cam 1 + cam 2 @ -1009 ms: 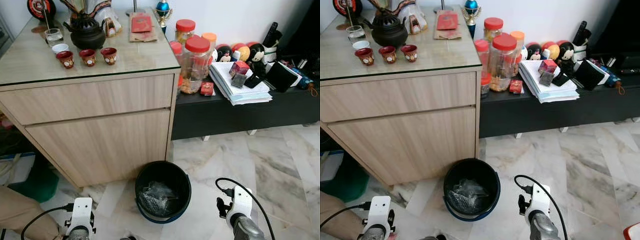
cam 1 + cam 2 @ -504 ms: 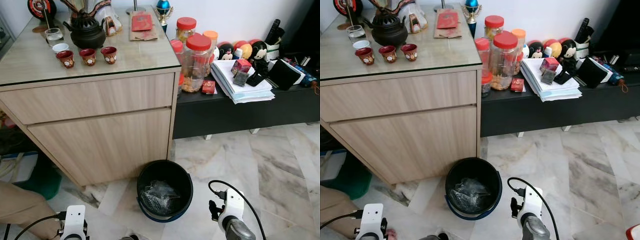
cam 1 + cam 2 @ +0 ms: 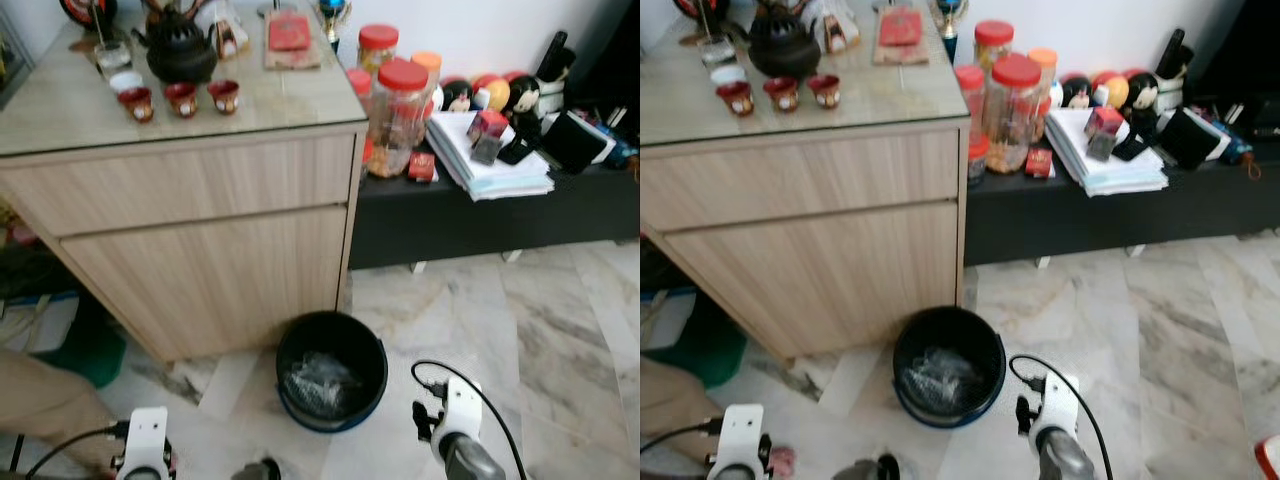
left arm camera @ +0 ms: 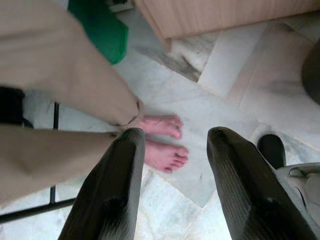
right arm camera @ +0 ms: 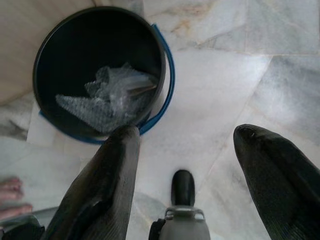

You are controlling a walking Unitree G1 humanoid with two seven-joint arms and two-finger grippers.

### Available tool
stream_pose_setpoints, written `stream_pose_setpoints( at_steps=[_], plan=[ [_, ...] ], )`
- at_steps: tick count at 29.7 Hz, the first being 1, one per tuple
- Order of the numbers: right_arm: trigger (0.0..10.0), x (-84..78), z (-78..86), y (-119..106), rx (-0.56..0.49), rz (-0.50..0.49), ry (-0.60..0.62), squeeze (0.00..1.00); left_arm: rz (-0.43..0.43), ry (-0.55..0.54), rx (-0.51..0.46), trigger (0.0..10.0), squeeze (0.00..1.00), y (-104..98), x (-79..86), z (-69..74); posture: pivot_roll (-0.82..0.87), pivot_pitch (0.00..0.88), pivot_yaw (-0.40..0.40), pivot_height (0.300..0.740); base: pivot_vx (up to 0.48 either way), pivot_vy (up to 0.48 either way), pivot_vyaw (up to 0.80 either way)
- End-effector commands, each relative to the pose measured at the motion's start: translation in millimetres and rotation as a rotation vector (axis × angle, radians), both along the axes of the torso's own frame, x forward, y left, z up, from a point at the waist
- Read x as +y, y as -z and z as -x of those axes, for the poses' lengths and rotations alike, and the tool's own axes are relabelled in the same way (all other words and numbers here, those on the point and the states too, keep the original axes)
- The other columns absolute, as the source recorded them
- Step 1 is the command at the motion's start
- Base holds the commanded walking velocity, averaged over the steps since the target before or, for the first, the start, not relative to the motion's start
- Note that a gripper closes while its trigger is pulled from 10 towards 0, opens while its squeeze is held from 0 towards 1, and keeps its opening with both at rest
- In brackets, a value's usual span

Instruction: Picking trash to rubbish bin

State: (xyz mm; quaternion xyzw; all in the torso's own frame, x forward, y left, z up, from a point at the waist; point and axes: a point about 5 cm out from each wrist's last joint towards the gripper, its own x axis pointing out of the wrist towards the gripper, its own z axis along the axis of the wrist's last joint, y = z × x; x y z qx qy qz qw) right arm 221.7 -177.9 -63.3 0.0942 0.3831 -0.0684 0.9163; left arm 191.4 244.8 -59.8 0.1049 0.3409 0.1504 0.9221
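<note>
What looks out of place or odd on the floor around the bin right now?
Nothing is spilled: the clear plastic trash sits inside the black bin, which stands upright beside the wooden cabinet. The one oddity is a person's bare feet on the marble floor, close by the open left gripper.

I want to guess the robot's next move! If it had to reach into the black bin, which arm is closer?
Probably the right. The right gripper hangs open beside the black bin, with crumpled plastic in view. The left gripper is open near a person's bare feet, farther from the bin.
</note>
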Motion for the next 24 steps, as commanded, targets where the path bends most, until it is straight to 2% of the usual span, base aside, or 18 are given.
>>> stream_pose_setpoints(
  at_steps=[1, 20, 24],
  plan=[
    [10.0, 1.2, 9.1, 5.7, 0.035, 0.009, -0.017, 0.00, 0.005, -0.002, 0.041, 10.0, 0.00, 4.8, 0.7, 7.4, 0.15, 0.091, -0.003, 0.740, -0.296, 0.000, 0.00],
    [10.0, 9.3, 10.8, 7.5, 0.041, -0.004, -0.038, 0.00, -0.003, -0.001, 0.040, 10.0, 0.00, 3.8, 4.2, 7.6, 0.15, 0.119, -0.001, 0.740, -0.295, 0.000, 0.00],
    [10.0, 9.3, 11.4, 7.8, 0.042, -0.005, -0.037, 0.00, -0.007, 0.000, 0.042, 10.0, 0.00, 4.5, 3.5, 8.9, 0.14, 0.139, -0.005, 0.740, 0.000, 0.000, 0.00]
  ],
)
